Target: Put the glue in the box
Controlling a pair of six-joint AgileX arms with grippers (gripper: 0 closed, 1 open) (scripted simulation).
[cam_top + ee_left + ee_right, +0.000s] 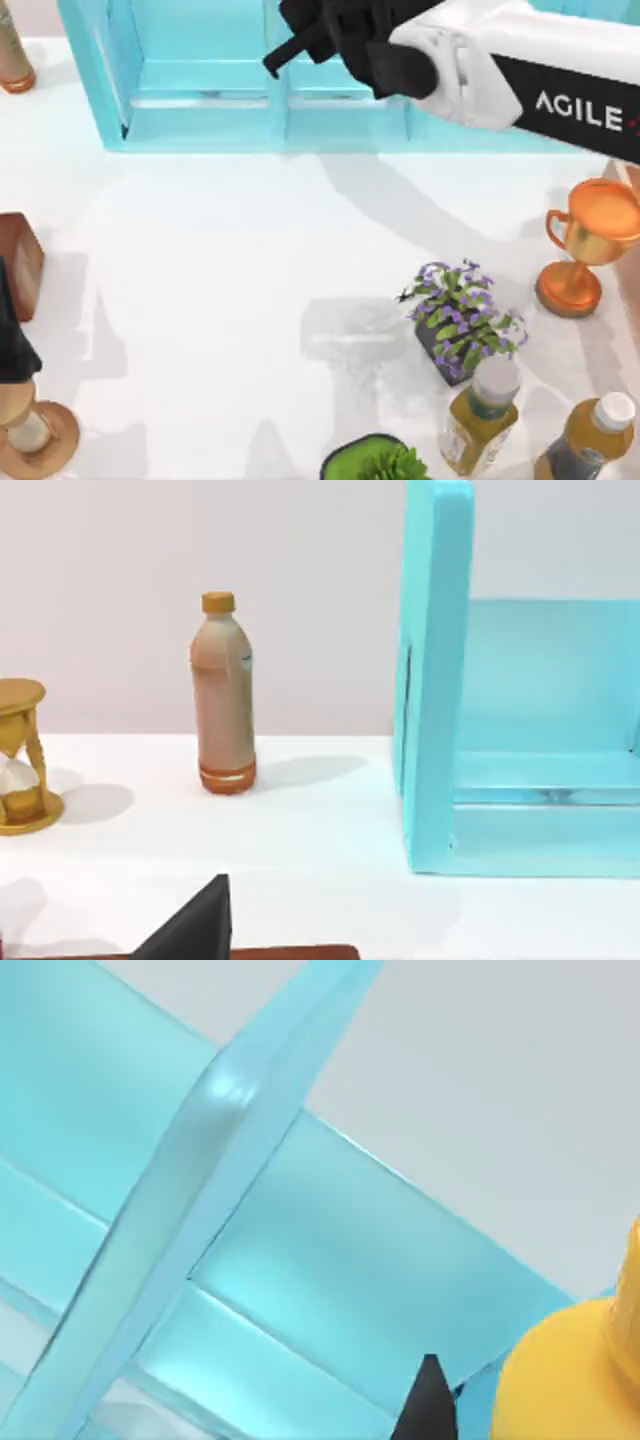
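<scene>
One glue bottle [575, 1375] rides in the right gripper [305, 40], clamped between its fingers above the turquoise box [200, 110] — over the middle compartments. Likely light, smooth plastic, a bit slippery; best held around the body, not the nozzle. Left gripper [195, 930] parked at the table's left edge.

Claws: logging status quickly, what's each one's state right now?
Right claw: over the box, holding the glue.
Left claw: cannot tell.

Glossy smooth box [200, 125], matt table [230, 260]
</scene>
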